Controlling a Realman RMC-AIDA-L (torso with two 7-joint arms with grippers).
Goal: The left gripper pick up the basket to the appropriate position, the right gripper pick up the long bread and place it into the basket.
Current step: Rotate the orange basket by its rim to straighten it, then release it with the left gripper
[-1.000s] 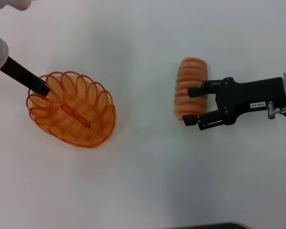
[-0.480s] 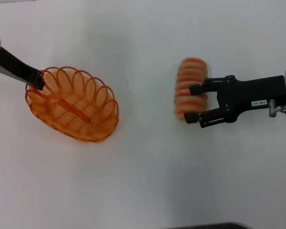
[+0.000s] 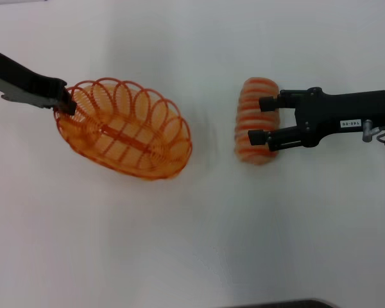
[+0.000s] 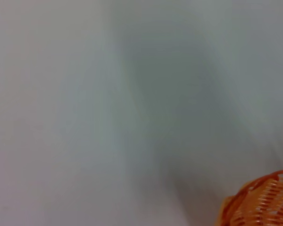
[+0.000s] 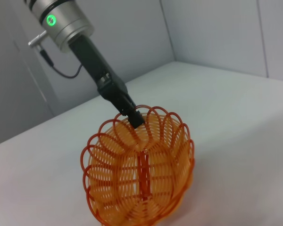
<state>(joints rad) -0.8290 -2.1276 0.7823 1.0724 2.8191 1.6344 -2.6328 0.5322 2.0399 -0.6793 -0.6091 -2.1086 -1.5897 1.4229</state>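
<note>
The basket (image 3: 124, 128) is seen on the left of the white table (image 3: 199, 244), tilted, its far-left rim pinched by the left gripper (image 3: 65, 102), whose fingers are closed on the wire. In the right wrist view the basket (image 5: 140, 172) appears lifted at that end, though contact with the table cannot be judged. The long bread (image 3: 255, 120) lies well apart to the right. It is under the right gripper (image 3: 262, 120), with the jaws spread and both fingertips over the loaf.
</note>
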